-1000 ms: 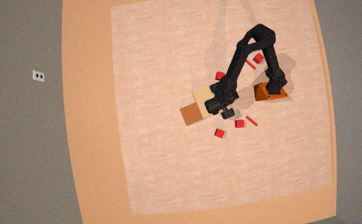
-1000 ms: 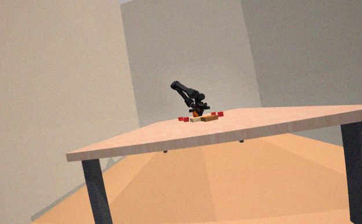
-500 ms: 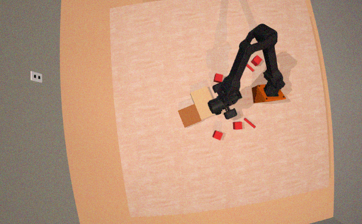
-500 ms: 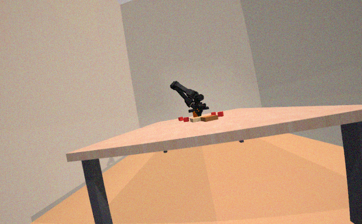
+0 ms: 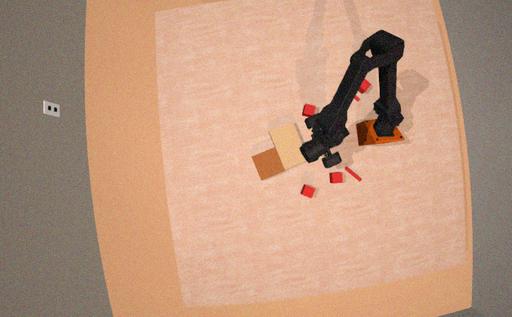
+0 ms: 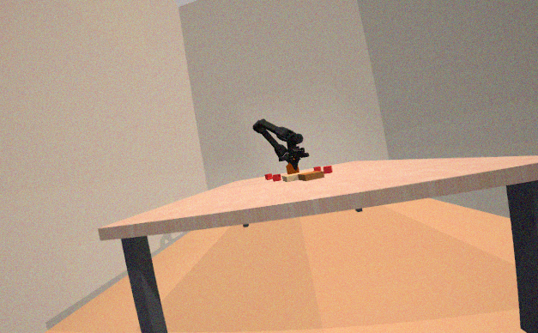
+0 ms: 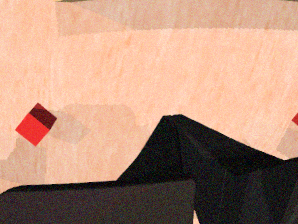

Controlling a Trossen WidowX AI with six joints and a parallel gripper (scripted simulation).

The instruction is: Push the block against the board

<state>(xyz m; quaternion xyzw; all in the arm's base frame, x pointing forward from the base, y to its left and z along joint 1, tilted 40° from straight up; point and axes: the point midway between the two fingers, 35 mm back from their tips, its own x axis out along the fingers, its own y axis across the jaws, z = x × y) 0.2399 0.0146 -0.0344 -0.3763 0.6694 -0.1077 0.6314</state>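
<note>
The brown square block (image 5: 268, 164) (image 6: 312, 176) lies flat beside the longer tan board (image 5: 286, 143) (image 6: 290, 178). In the top view the block's right side appears to lie along the lower part of the board's left side, with no gap visible. Their lower edges look about in line, though the arm covers the board's lower right corner. My gripper (image 6: 295, 167) (image 7: 172, 124) is shut and empty, pointing down on the robot-base side of the board. Its fingertips are hidden in the top view; the wrist view shows them over the table surface.
Several red cubes lie around the parts, one above the board (image 5: 309, 110), one near the arm (image 5: 364, 86), and two below (image 5: 336, 177) (image 5: 308, 191). A thin red stick (image 5: 353, 174) lies beside the lower cubes. The orange base (image 5: 385, 132) stands to the right.
</note>
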